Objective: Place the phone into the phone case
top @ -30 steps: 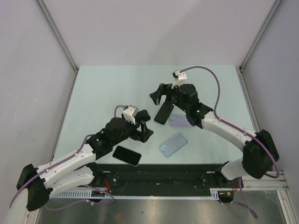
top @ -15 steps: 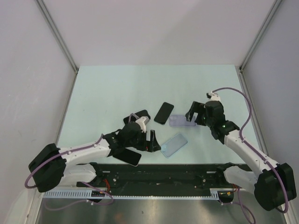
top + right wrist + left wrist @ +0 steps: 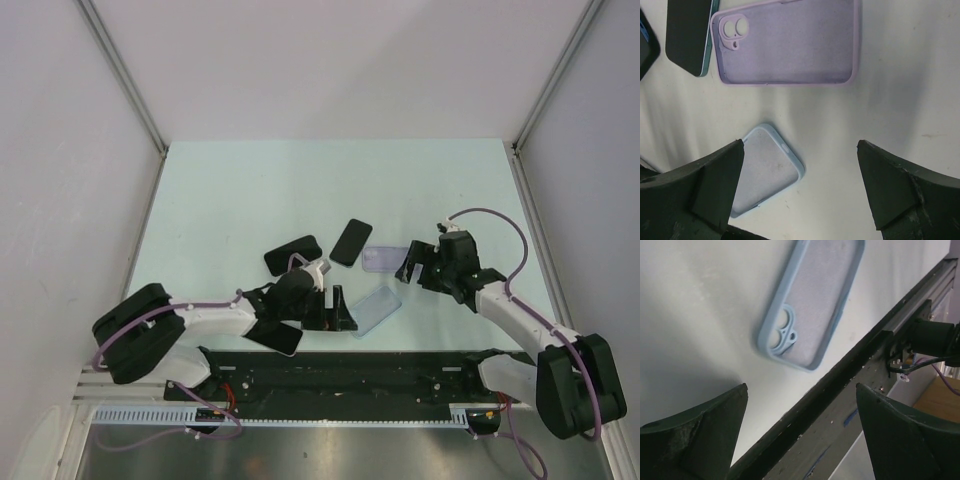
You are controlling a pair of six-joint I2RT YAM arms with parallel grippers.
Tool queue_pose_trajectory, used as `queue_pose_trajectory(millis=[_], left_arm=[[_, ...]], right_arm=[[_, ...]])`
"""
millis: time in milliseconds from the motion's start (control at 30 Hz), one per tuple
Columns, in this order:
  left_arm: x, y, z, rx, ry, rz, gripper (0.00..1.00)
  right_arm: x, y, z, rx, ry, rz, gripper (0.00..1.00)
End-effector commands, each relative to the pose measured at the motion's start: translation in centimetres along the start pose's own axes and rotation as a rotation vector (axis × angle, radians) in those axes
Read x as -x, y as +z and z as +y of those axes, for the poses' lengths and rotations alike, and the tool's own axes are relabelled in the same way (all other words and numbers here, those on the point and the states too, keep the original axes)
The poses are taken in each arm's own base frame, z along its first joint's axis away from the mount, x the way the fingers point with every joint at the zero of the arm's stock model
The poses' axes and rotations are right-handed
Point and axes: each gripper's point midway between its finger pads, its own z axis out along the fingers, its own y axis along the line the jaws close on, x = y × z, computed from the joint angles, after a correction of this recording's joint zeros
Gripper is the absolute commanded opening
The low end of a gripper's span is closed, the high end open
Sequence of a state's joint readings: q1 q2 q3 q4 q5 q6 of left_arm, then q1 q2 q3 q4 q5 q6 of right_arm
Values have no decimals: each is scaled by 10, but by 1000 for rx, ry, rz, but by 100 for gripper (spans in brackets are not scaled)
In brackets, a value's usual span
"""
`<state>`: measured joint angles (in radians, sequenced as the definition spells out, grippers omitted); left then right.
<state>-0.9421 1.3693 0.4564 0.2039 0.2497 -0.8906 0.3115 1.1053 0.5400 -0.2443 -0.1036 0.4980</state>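
Note:
Three black phones lie on the table: one [image 3: 351, 241] beside the lilac case [image 3: 381, 260], one [image 3: 292, 254] to its left, and one [image 3: 272, 337] at the near edge, partly under my left arm. A light-blue case [image 3: 374, 308] lies open side up near the front edge. My left gripper [image 3: 338, 308] is open and empty just left of the blue case [image 3: 810, 300]. My right gripper [image 3: 412, 265] is open and empty, low at the lilac case's right end. The right wrist view shows the lilac case [image 3: 785, 42], the blue case [image 3: 767, 167] and a teal-edged phone [image 3: 690, 32].
The black base rail [image 3: 400, 370] runs along the table's near edge, close under the left gripper [image 3: 802, 425]. Grey walls with metal posts enclose the table on three sides. A second phone's corner [image 3: 647, 40] shows at the left of the right wrist view.
The right gripper left the phone lying beside the lilac case, then drew back right and dropped low. The left arm moved back and right, lowering toward the blue case.

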Motion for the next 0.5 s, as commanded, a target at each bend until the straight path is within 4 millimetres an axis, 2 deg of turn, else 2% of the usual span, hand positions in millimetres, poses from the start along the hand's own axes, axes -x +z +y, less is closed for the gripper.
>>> queue_pose_trajectory(millis=[0, 33, 167, 300, 467], left_arm=[[-11, 15, -2, -8, -20, 69, 96], [-15, 20, 3, 5, -24, 88, 96], [-15, 28, 2, -1, -23, 105, 96], [-12, 32, 1, -3, -26, 96, 96], [4, 35, 3, 7, -30, 58, 97]], right_arm=[[0, 7, 15, 94, 10, 9, 99], [-2, 10, 15, 99, 13, 16, 99], [-12, 14, 19, 135, 29, 47, 96], [-32, 13, 26, 177, 22, 101, 93], [-53, 12, 26, 213, 56, 164, 88]])
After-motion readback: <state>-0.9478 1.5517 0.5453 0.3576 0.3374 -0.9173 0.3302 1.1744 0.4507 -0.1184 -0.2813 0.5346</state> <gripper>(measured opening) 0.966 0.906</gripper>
